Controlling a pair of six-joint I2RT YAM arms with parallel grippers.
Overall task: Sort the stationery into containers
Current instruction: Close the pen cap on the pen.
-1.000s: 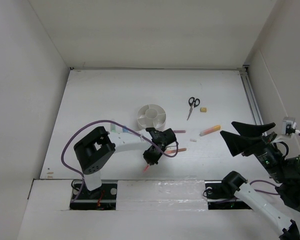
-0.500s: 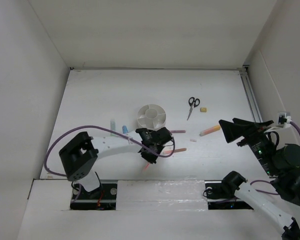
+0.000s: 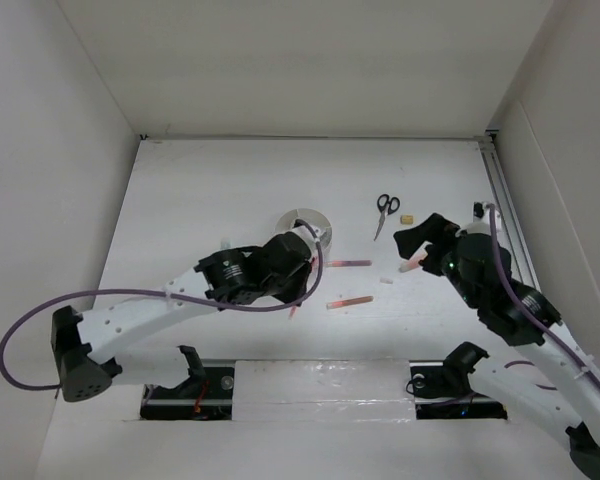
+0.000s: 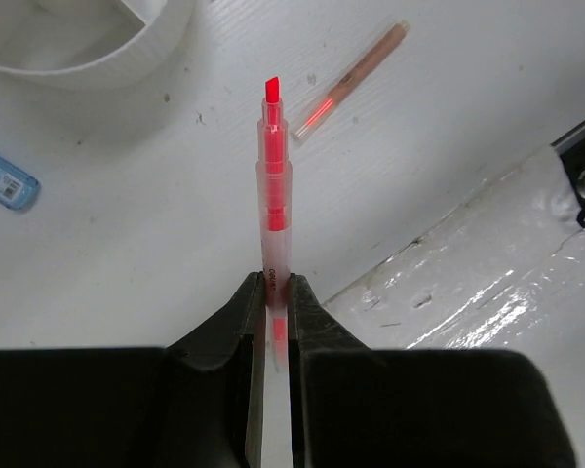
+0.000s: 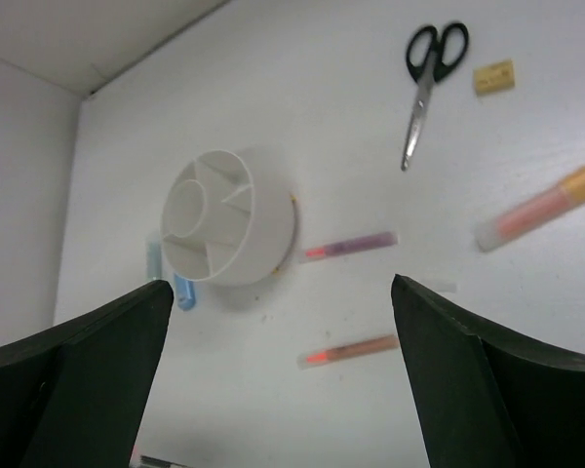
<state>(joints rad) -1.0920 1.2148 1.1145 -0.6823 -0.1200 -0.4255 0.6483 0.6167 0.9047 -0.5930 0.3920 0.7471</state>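
We see a scuffed white table (image 3: pixel 210 190) boxed in by plain white walls (image 3: pixel 50 150). The left gripper (image 4: pixel 274 292) is clamped on a red pen (image 4: pixel 272 175), at 6 o'clock from the organizer (image 5: pixel 268 249). The right gripper (image 5: pixel 281 289) gapes wide, holding nothing. Scissors (image 5: pixel 424 83) and eraser (image 5: pixel 493 76) lie at the organizer's 3 o'clock, and the orange-yellow marker (image 5: pixel 541 205) lies at 4.
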